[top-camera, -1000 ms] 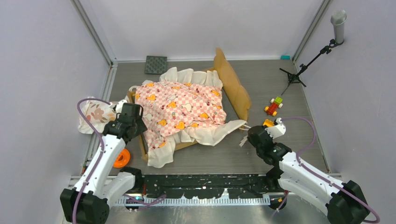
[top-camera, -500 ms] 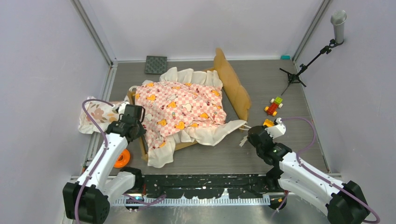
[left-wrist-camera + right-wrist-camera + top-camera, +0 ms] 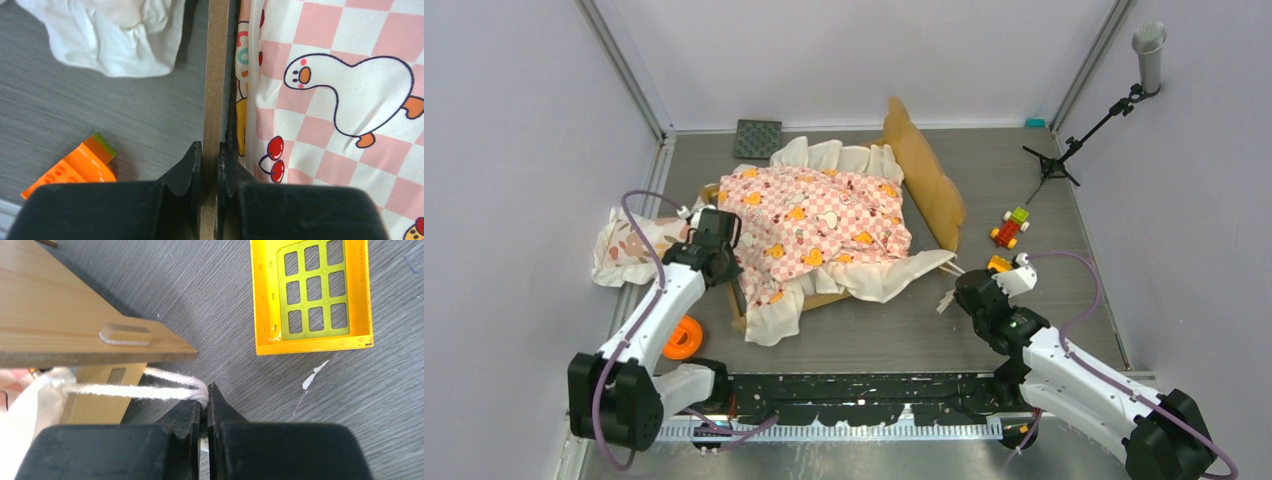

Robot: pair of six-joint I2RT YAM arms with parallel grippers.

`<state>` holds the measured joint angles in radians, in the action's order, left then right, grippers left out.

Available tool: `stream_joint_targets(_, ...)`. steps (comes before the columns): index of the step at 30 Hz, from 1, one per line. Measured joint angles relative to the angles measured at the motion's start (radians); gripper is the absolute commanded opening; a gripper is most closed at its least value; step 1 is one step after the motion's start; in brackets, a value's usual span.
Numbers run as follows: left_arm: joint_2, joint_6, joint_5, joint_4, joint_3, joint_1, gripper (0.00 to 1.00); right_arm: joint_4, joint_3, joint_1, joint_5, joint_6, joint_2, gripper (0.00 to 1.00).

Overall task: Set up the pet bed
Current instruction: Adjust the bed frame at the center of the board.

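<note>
Between left end effector tips: pet bed rail, clamped | right end effector pinches cord

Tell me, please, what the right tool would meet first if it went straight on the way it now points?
Beyond the white cord it pinches, the right tool would probably meet the grey floor.

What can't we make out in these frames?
- Pet bed: top view, its top surface covered by the checkered sheet.
- Orange toy: left wrist view, lower part behind the left gripper.
- Cord in the right gripper: right wrist view, its pinched part hidden by the gripper's fingers.
</note>
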<state>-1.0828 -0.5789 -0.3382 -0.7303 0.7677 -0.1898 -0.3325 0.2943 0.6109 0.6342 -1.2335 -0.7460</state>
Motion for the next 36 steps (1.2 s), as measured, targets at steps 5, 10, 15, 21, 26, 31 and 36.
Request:
stream_joint_targets(5,-0.139,0.013,0.008,0.046,0.094,0.001,0.0,0.033,-0.019,0.0,0.016,-0.019,0.0,0.01)
stream_joint_targets(10,-0.218,0.038,0.026,0.069,0.152,0.014,0.0,0.06,-0.034,0.0,0.051,-0.04,-0.001,0.01)
stream_joint_targets(15,-0.222,0.068,0.046,0.089,0.154,0.032,0.0,0.095,-0.031,-0.014,0.085,-0.031,-0.035,0.01)
stream_joint_targets(21,-0.203,0.109,0.074,0.116,0.144,0.068,0.0,0.13,-0.004,-0.052,0.079,0.003,-0.131,0.03)
stream_joint_targets(26,-0.19,0.157,0.087,0.127,0.145,0.104,0.0,0.143,0.0,-0.064,-0.007,0.04,-0.164,0.03)
stream_joint_targets(31,-0.189,0.196,0.087,0.128,0.156,0.118,0.0,0.084,0.0,-0.069,-0.163,0.09,-0.109,0.13)
stream_joint_targets(36,-0.189,0.211,0.085,0.128,0.166,0.12,0.0,-0.06,0.024,-0.07,-0.29,0.129,-0.001,0.21)
